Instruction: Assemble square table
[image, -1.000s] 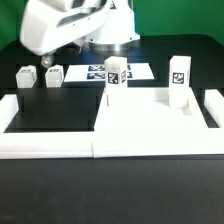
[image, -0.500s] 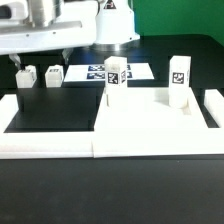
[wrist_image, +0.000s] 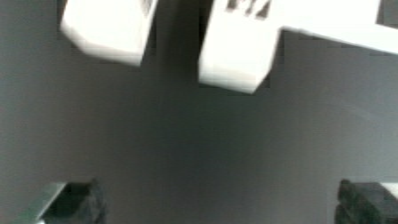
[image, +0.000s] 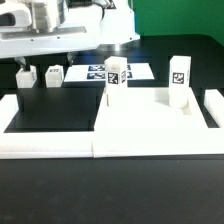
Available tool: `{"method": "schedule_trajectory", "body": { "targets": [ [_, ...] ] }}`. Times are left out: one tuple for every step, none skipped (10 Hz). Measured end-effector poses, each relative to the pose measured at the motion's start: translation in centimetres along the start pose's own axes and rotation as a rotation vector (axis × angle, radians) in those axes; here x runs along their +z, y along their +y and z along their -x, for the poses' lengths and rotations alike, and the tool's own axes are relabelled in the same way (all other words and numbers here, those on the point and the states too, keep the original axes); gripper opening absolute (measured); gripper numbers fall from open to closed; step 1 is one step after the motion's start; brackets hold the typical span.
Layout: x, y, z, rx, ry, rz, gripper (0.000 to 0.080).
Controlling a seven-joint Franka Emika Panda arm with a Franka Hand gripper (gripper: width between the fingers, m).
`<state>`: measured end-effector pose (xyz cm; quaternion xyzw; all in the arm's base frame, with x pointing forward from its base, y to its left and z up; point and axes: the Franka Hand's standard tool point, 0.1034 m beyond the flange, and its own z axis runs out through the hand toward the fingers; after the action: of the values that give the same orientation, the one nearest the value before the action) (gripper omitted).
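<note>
At the exterior view's left, the robot's two-finger claw [wrist_image: 217,205] hangs from the arm with its jaws spread wide and nothing in them. The wrist view shows only the bare dark desk [wrist_image: 196,130] in the gap.

Just beyond the claw, two short blocky white plastic legs with black-and-white tags sit side by side on the desk, near each other but apart: the first loose leg [image: 25,77] and the second loose leg [image: 53,75]. In the wrist view both lie ahead of the fingertips rather than between them. Blurred as they are, their long sides seem to run crosswise to the line joining the fingers. The claw probably has to go forward and down, and its jaws look already set across a leg's narrow width. One leg sits closer to the claw's midline: the right-hand one.

Further right lies the thin flat white marker board [image: 95,72]. Next, a third leg [image: 116,73] stands upright at the far corner of the large flat square white tabletop panel [image: 145,120]. A fourth leg [image: 178,80] stands upright toward the far right. Whether either is fastened cannot be told.
</note>
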<state>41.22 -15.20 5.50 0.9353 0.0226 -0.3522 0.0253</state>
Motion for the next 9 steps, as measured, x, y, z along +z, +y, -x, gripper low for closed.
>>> {"method": "schedule_trajectory", "body": {
  "targets": [
    [1.2,0.0,0.5,0.047,-0.122,-0.027,0.0649],
    [3.0,-0.1,0.6,0.047,-0.212,-0.032,0.0649],
    [2.6,-0.2,0.2,0.035,-0.239,-0.028,0.0649],
    [2.3,-0.3,0.1,0.033,-0.237,-0.025,0.0649],
    [2.4,-0.3,0.1,0.033,-0.238,-0.025,0.0649],
    [2.4,-0.4,0.1,0.033,-0.237,-0.023,0.0649],
    [2.6,-0.6,0.2,0.029,-0.235,-0.021,0.0649],
    [3.3,-0.9,0.6,0.025,-0.237,-0.023,0.0649],
    [4.1,-1.1,0.8,0.021,-0.228,-0.022,0.0649]
  ]
}}
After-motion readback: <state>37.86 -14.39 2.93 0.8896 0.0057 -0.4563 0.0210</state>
